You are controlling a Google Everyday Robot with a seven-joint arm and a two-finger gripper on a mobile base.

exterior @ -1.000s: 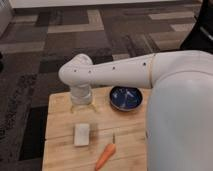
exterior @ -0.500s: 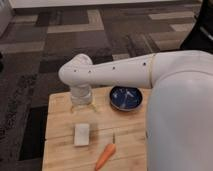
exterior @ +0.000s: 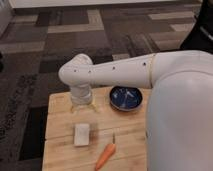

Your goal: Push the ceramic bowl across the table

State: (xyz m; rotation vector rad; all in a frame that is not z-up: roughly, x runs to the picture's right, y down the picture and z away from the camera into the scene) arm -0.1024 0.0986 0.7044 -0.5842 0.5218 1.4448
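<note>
White, bulky robot arm (exterior: 125,72) reaches in from the right over a tan wooden counter (exterior: 57,145). Its hand (exterior: 82,104) points straight down near the counter's far left part; I cannot tell whether it is open or closed. To the right of the hand, clearly apart from it, the dark-blue ceramic bowl (exterior: 125,98) sits by the far edge. Nearer the camera than the hand lies a small white object (exterior: 81,134). Farther toward the camera and to the hand's right lies an orange carrot (exterior: 105,157).
</note>
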